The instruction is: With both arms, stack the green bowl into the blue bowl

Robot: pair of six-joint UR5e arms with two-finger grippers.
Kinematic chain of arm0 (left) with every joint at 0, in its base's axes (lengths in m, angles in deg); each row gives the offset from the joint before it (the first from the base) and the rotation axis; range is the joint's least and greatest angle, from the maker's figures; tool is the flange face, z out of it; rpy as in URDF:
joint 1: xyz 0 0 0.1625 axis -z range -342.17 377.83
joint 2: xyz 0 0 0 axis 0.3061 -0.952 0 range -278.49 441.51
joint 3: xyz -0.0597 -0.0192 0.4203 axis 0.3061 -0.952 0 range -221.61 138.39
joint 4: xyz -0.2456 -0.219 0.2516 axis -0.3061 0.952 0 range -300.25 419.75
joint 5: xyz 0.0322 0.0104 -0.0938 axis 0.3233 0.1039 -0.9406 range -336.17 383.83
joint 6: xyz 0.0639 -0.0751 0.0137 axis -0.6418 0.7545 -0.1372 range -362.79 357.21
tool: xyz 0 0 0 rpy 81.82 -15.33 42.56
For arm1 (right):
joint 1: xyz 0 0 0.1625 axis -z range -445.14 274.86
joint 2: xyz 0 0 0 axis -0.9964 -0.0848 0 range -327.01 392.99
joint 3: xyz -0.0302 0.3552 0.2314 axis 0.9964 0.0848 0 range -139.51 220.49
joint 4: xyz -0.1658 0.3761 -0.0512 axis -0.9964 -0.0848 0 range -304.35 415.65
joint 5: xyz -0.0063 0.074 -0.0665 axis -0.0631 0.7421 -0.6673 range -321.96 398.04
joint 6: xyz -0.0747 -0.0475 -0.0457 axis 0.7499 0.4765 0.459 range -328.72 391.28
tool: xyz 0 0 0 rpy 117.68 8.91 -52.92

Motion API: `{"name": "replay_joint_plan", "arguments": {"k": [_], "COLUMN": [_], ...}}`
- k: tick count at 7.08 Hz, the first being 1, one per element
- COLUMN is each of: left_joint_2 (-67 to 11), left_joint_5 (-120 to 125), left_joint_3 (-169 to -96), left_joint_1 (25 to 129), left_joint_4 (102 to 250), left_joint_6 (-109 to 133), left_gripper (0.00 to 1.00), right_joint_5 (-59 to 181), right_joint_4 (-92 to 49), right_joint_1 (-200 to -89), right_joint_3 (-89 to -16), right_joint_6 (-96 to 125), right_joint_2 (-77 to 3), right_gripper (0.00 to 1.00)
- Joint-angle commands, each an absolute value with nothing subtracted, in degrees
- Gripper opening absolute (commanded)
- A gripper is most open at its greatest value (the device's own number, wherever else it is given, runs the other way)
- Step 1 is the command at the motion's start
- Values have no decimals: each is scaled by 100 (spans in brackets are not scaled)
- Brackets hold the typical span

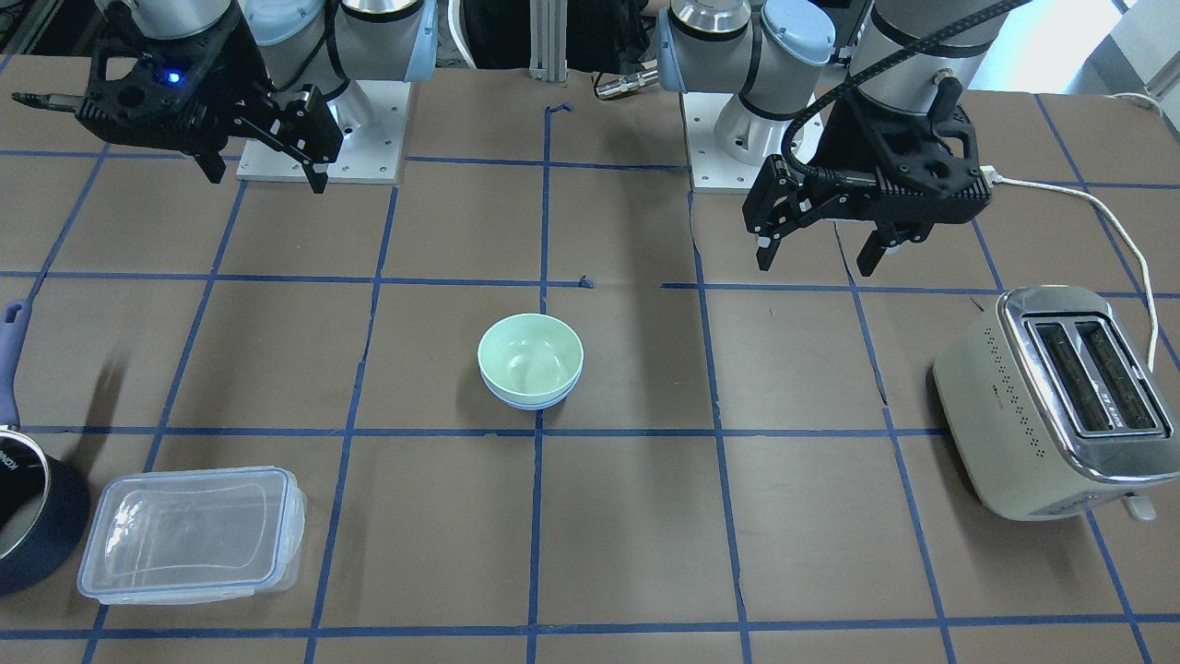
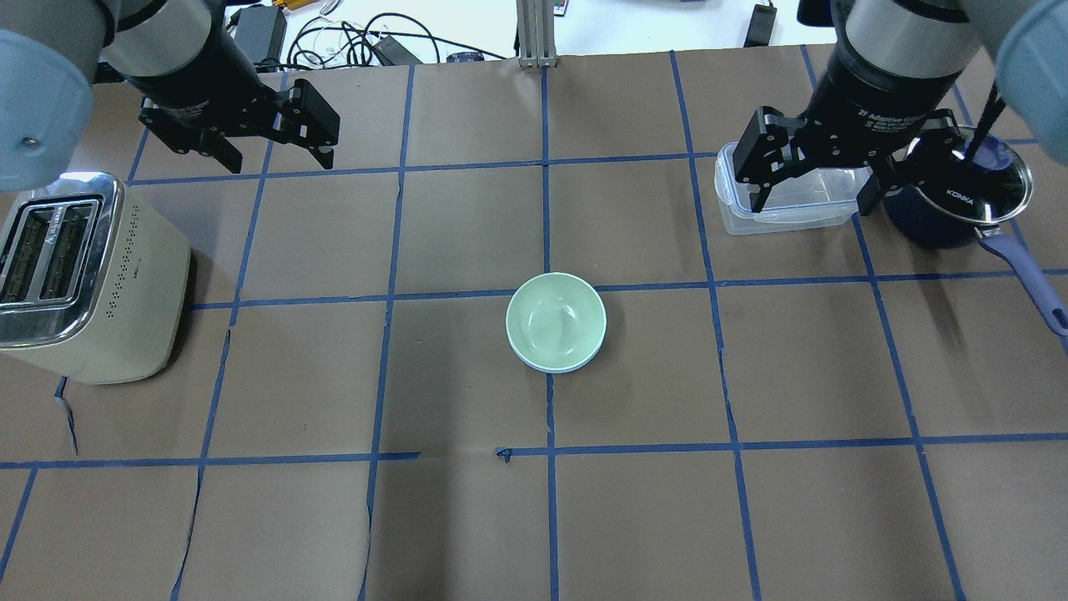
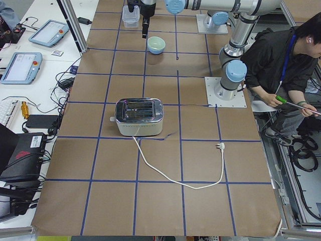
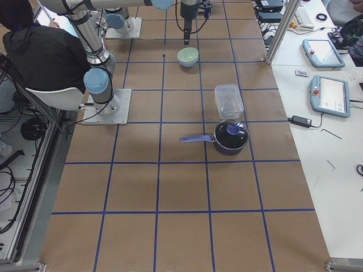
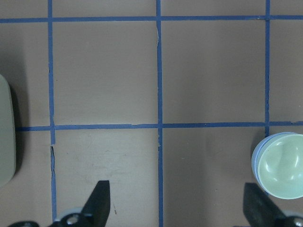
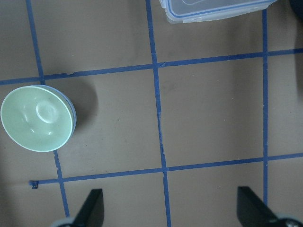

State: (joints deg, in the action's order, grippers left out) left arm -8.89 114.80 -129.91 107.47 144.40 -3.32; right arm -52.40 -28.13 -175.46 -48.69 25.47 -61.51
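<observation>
The green bowl (image 2: 555, 320) sits nested inside the blue bowl (image 1: 530, 404) near the middle of the bench (image 2: 467, 517), upright, on a crossing of the blue tape lines. I can see only a thin crescent of the blue bowl's rim under the green one. Nothing touches the pair.

The left gripper (image 2: 275, 159) hangs above the bench on the left side of the bowls, well apart from them. Its fingers are spread wide with nothing between them. The right gripper (image 2: 809, 204) hangs on the other side, also well clear of the bowls, with its fingers just as wide and empty. On my wrist feeds I see only the black fingertips at the bottom of each picture, with bare brown paper between them and the bowls off to one side.

Toward the left end of the bench stands a cream toaster (image 2: 83, 275) with a chrome top, slots facing up. Its white cord (image 3: 165, 170) trails across the bench, and the plug (image 3: 219, 146) lies loose on the paper.

Toward the far edge on the right there is a clear lidded food box (image 2: 784, 209). Just beside it, nearer the right end, sits a dark blue pot (image 2: 959, 200) with a glass lid, its handle pointing back toward the robot's edge.
</observation>
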Motion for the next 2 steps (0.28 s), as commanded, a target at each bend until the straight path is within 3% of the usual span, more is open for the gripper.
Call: {"name": "replay_joint_plan", "arguments": {"k": [1,2], "left_joint_2": [-884,-884], "left_joint_5": [11480,11480], "left_joint_3": [-12994,-13003], "left_joint_1": [10747,10747], "left_joint_4": [14430,14430], "left_joint_6": [-332,-332], "left_gripper": [100,100], "right_joint_5": [-5240,-5231], "right_joint_4": [-2776,-2785], "right_joint_1": [-17558,-17558], "right_joint_3": [-4863,-4863], "right_joint_6": [2547,2547], "right_joint_2": [-6211,-6211], "right_gripper": [100,100]}}
